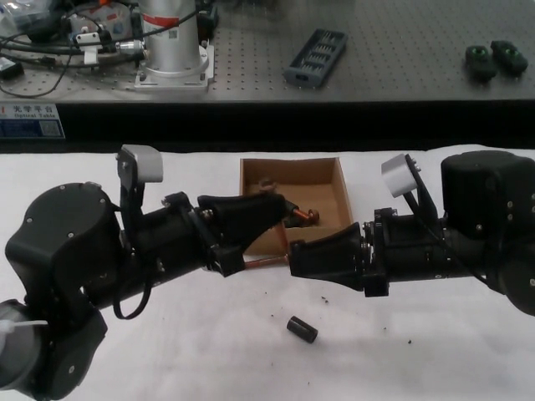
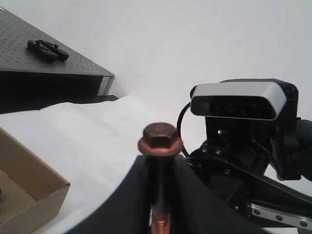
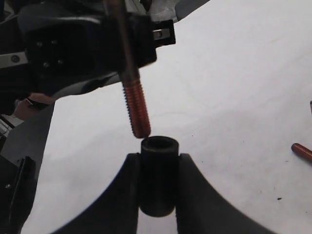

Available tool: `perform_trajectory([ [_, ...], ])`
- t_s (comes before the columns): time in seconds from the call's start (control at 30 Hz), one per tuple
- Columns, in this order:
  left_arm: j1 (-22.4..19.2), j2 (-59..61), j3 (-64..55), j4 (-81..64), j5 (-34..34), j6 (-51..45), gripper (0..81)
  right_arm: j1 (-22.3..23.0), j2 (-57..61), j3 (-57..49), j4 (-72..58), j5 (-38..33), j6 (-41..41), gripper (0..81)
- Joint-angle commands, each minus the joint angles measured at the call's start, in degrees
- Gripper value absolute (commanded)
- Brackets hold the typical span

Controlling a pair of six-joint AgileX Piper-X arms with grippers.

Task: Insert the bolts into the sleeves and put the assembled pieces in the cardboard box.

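Note:
My left gripper is shut on a long copper bolt; its hex head stands just past the fingers and its shaft points toward the right arm. Shut on a black sleeve, my right gripper holds it with the open end facing the bolt. The bolt's threaded tip hangs right at the rim of the sleeve's hole, slightly off to one side. The cardboard box lies just behind both grippers, with a copper bolt piece inside it. A corner of the box is beside the left gripper.
A loose black sleeve lies on the white cloth in front of the grippers, and a loose bolt rests on the cloth nearby. The raised optical bench behind carries a metal post, a blue rack and black parts.

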Motion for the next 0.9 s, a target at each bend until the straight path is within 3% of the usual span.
perform_trajectory([
  [0.0, 1.3, -0.1, -0.7, -0.7, -0.3, 0.4, 5.0, 0.1, 0.0, -0.7, -0.5, -1.8, 0.4, 4.0],
  [0.23, 1.6, -0.1, -0.7, -0.8, -2.9, -1.8, 5.0, 1.6, 0.0, -0.7, -0.6, -1.8, 0.4, 4.0],
  [0.5, 1.6, -0.1, -0.7, -0.8, 4.8, -1.9, 5.0, 2.4, 0.0, -0.7, -0.9, -1.8, 0.4, 4.0],
  [0.87, 1.6, -0.1, -0.7, -1.0, 9.2, -3.5, 5.0, 2.4, 0.0, -0.7, -0.5, -2.7, 0.4, 4.0],
])
